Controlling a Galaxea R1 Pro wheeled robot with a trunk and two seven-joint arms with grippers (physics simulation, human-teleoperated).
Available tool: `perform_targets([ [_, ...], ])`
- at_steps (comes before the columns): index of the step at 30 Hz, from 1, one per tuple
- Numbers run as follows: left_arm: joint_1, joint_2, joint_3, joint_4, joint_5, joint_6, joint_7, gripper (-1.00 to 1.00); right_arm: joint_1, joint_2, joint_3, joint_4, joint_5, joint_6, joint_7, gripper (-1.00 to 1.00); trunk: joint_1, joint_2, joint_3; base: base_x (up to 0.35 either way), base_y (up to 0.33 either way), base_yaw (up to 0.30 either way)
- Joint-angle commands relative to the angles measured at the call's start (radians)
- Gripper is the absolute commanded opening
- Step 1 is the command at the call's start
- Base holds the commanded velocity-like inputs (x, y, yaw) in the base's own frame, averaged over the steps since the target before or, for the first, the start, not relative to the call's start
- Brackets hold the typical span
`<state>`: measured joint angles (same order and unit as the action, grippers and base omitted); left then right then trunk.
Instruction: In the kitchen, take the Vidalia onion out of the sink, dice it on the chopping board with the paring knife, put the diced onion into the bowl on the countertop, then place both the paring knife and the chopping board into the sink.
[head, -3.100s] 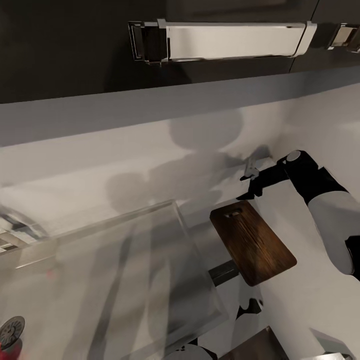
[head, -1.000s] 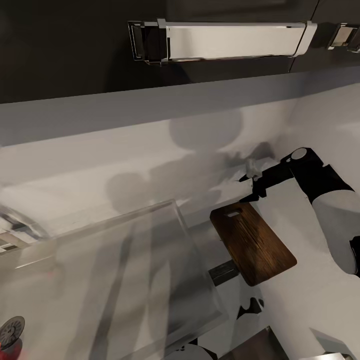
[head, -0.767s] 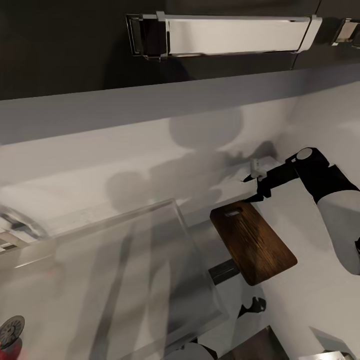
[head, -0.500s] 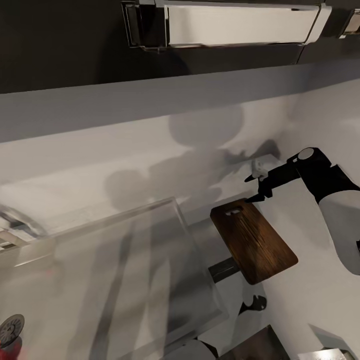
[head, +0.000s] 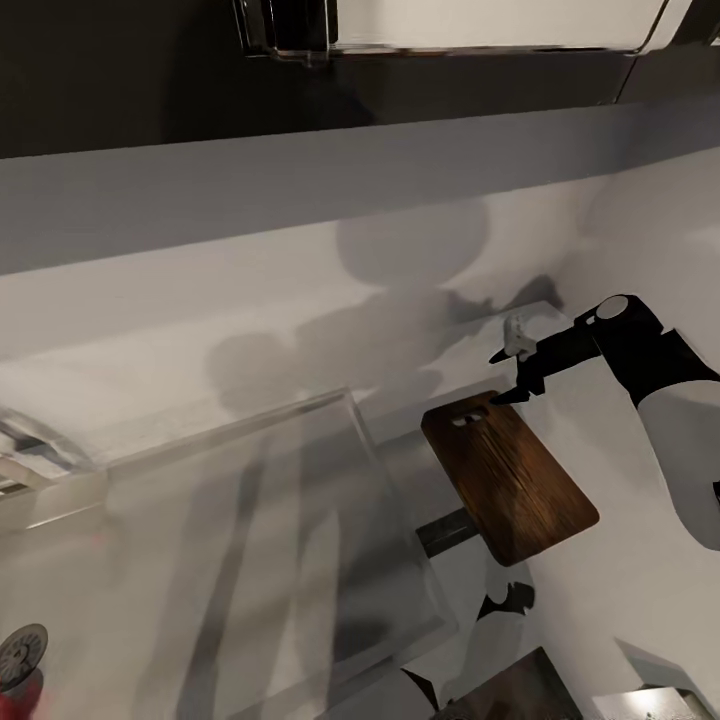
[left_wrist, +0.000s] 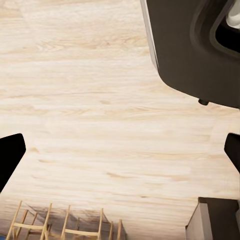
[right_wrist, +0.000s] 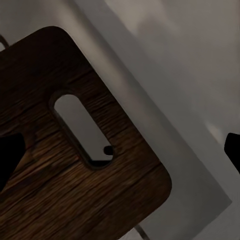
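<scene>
A clear-walled sink (head: 250, 560) sits at the left of the head view, sunk into the pale surface (head: 200, 300). Just right of it lies the dark wooden chopping board (head: 510, 478), flat, its slotted handle end toward the wall. The right tool (head: 506, 375) hovers over that handle end, fingers spread wide and holding nothing. The left tool (left_wrist: 120, 150) is likewise open and empty, pointing down at a light wooden floor (left_wrist: 100, 100).

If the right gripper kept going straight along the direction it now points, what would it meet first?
Probably the dark wooden chopping board, near its handle-slot end: the open right gripper looks straight onto it in the wrist view. The gap between them is unclear.
</scene>
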<state>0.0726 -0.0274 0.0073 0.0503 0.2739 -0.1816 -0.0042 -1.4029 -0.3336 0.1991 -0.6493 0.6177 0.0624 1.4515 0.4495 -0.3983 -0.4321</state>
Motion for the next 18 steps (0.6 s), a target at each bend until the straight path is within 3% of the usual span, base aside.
perform_targets([
  [1,0.000,0.000,0.000,0.002,0.004,-0.006,0.000,1.00,-0.001,-0.001,0.003,-0.001,0.000,0.007,0.002,1.00,0.000,-0.002,-0.003,0.000,0.000,0.000],
  [5,-0.001,0.000,0.000,0.002,0.004,-0.006,0.000,1.00,0.000,-0.001,-0.008,-0.001,-0.001,0.007,0.002,1.00,0.000,-0.002,-0.009,0.000,0.000,0.000],
  [9,0.000,0.000,0.000,0.002,0.004,-0.006,0.000,1.00,-0.001,0.000,-0.052,-0.004,0.000,0.009,0.000,1.00,0.000,-0.002,-0.016,0.000,0.000,0.000],
  [13,0.000,0.000,-0.001,0.002,0.005,-0.006,0.000,1.00,-0.001,0.001,-0.144,-0.006,0.000,0.018,-0.016,1.00,0.000,-0.002,-0.018,0.000,0.000,0.000],
  [17,-0.001,0.000,-0.001,0.003,0.005,-0.006,0.000,1.00,-0.001,0.001,-0.282,-0.002,-0.001,0.077,-0.113,1.00,0.000,-0.002,-0.018,0.000,0.000,0.000],
  [18,-0.001,0.000,-0.001,0.003,0.005,-0.007,0.000,1.00,-0.001,0.001,-0.296,-0.001,-0.001,0.084,-0.124,1.00,0.000,-0.002,-0.018,0.000,0.000,0.000],
])
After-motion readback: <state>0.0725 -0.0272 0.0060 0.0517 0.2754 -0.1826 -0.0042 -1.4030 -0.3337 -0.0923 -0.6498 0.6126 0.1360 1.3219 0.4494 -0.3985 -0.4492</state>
